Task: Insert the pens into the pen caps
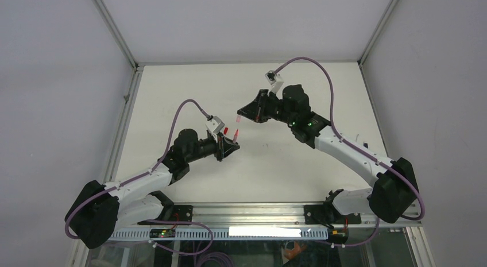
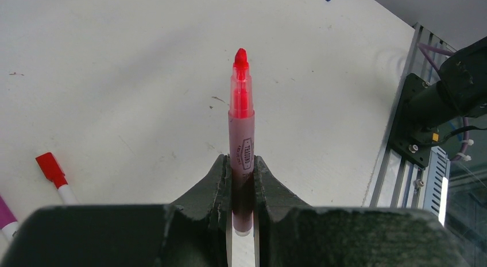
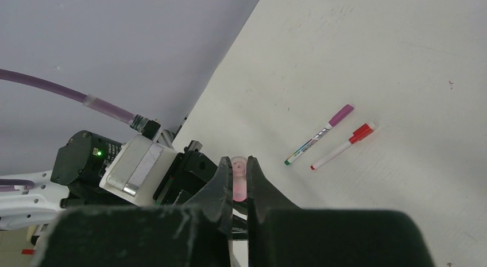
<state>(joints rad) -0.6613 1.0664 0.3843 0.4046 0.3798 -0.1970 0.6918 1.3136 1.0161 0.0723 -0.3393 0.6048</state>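
The white tabletop [image 1: 287, 169] carries both arms, which reach toward its middle. The left pincer [image 2: 241, 162] is a little nearer than the right pincer [image 3: 239, 165]. The left is pinching a red pen [image 2: 242, 129] by its barrel, bare tip pointing away. The right is pressed on a small pinkish cap [image 3: 238, 181]. Pen and cap sit close but apart, so this pair isn't joined yet, I'd say. Off to the side lie a purple-ended pen [image 3: 321, 134] and a red-ended pen [image 3: 341, 147]; they're both capped.
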